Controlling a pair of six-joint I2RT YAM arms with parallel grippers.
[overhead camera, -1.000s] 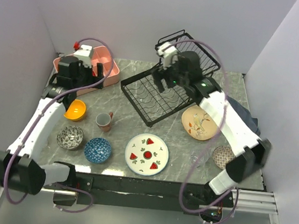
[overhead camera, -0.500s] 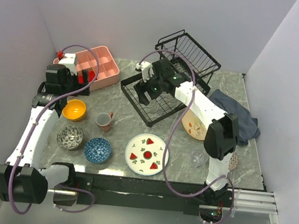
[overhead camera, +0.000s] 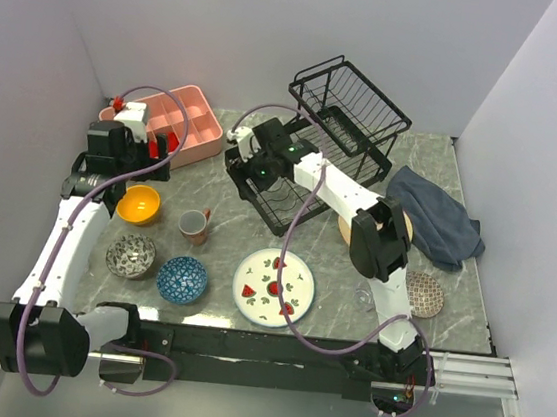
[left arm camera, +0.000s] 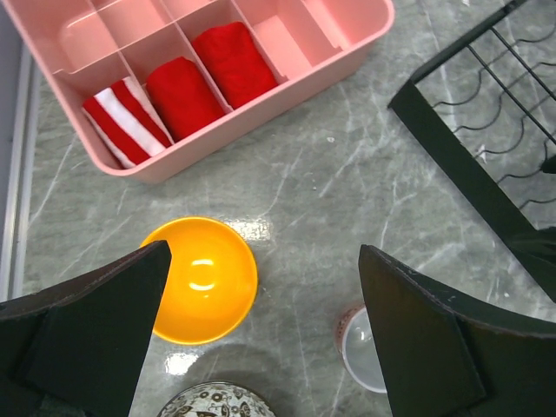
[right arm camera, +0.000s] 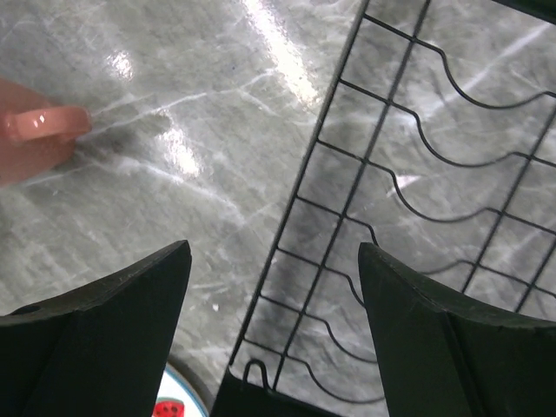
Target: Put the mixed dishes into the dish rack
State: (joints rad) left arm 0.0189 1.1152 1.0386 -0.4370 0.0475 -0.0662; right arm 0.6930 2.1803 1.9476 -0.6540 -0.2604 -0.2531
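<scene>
Currently both arms are unloaded. The left end effector (left arm camera: 263,261) hangs with its fingers spread fully wide and nothing between them. The right end effector (right arm camera: 274,250) is also wide apart and empty, above the near left corner of the dish rack (overhead camera: 356,102).

Judged step: approach and pick of the orange bowl (left arm camera: 201,278) by the left arm.

- Bowl stands upright on the bench (overhead camera: 228,213), just in front of the pink tray (left arm camera: 261,113) and well apart from the rack.
- In the left wrist view it lies below the end effector, off centre: close to the finger at the picture's left, far from the other one.
- Terracotta cup (overhead camera: 194,224) stands near the bowl, on the rack side, close under the other finger.

To do it well:
- Shift so one finger drops inside the bowl and one outside, then pinch the wall at the rim.
- Descend straight, since the cup and tray crowd both sides.
- Glazed surface looks slick, so grip deep on the wall before lifting.
- Right arm covers the rack's corner and should clear it before the bowl arrives.

No dish shows in the rack.
</scene>
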